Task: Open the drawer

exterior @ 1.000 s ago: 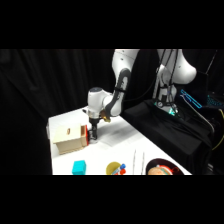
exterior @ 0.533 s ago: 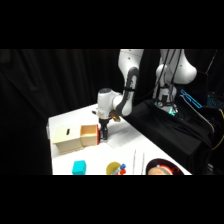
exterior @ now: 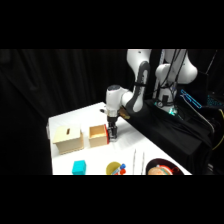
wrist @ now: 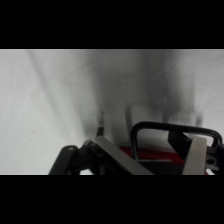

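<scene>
Drawer [exterior: 98, 136] out, gripper [exterior: 112, 134] at front.

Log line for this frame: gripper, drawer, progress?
gripper at black loop handle | drawer pulled out of cabinet | teal cube untouched

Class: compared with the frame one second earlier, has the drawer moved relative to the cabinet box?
Yes. The drawer has slid out of the cabinet toward the picture's right, with the gripper at its front.

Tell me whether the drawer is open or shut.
Open: the drawer stands pulled out beside the cabinet box, a gap between them, the hand at its front handle.
</scene>
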Motion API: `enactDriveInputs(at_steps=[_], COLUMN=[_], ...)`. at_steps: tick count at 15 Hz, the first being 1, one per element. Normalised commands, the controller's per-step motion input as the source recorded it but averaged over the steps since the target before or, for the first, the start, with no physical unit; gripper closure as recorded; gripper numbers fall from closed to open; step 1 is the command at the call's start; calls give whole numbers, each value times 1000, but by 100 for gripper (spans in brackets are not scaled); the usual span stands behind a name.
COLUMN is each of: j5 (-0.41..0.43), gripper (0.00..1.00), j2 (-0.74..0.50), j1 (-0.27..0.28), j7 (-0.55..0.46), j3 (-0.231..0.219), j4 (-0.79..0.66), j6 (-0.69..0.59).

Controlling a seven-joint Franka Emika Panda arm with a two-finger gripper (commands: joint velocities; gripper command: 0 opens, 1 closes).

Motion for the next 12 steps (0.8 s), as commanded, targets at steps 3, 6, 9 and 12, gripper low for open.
enactDriveInputs(at_steps=[3,6,9,12], j5=[-205,-219,-212,-96], gripper=[0,0,0,0], j2=[-508,-636,-714,-656], j1=[234,79,-52,-170], j7=[106,103,116,53], j3=[-204,-25,110,221], j4=[-252,-265,-250,-160], j6=[-303,-427,-477,-464])
